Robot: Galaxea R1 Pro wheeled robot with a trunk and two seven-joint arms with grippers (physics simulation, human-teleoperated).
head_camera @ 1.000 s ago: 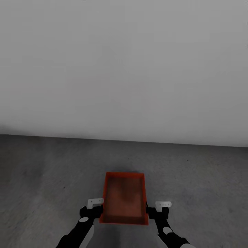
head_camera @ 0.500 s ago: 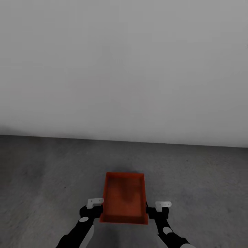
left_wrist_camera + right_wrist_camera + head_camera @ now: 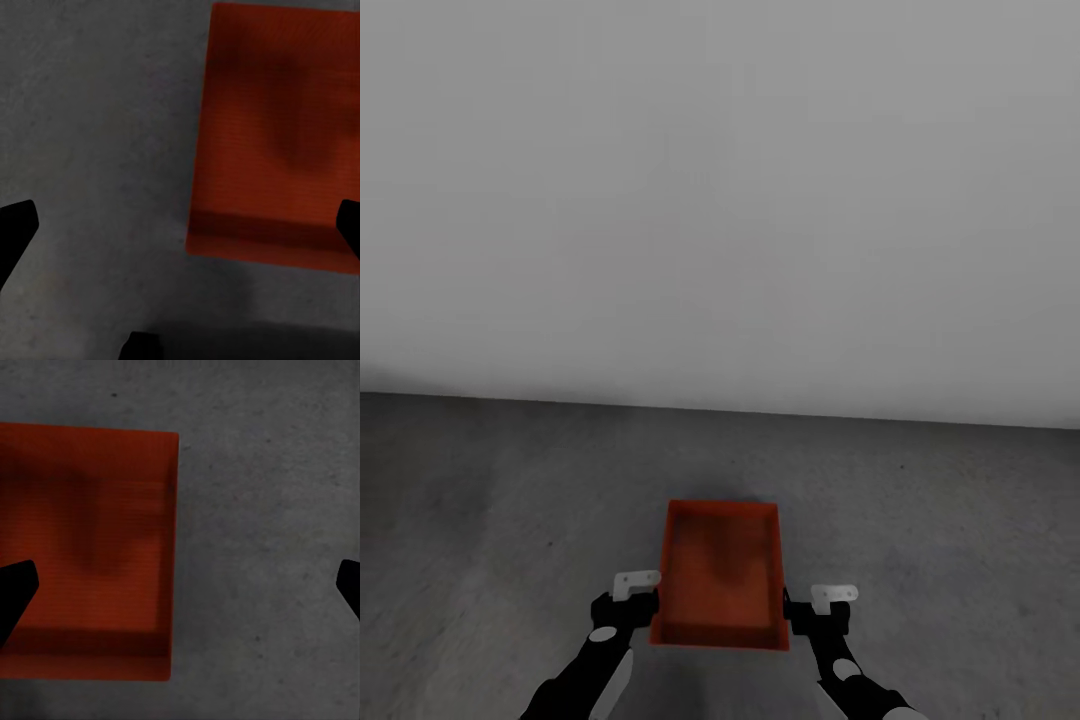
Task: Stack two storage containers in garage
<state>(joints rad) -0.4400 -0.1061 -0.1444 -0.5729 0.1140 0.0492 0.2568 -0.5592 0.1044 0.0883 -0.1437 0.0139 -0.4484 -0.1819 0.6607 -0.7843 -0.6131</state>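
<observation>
One red-orange storage container [image 3: 720, 572] sits upright on the dark grey concrete floor [image 3: 500, 520] of the garage, just ahead of me. The left gripper [image 3: 646, 606] is at its left long wall and is open; in the left wrist view the left gripper [image 3: 182, 225] has one fingertip [image 3: 15, 225] over the floor and the other over the container [image 3: 277, 127]. My right gripper [image 3: 793, 610] mirrors this at the right wall, open, and in the right wrist view the right gripper [image 3: 184, 585] straddles the container [image 3: 82, 547] wall. A second container is out of view.
A plain white wall [image 3: 720, 200] stands a short way beyond the container and meets the floor across the whole width. Bare concrete lies to the left and right of the bin.
The left gripper has shifted very slightly at the container's left wall. The container and the right gripper have stayed where they were.
</observation>
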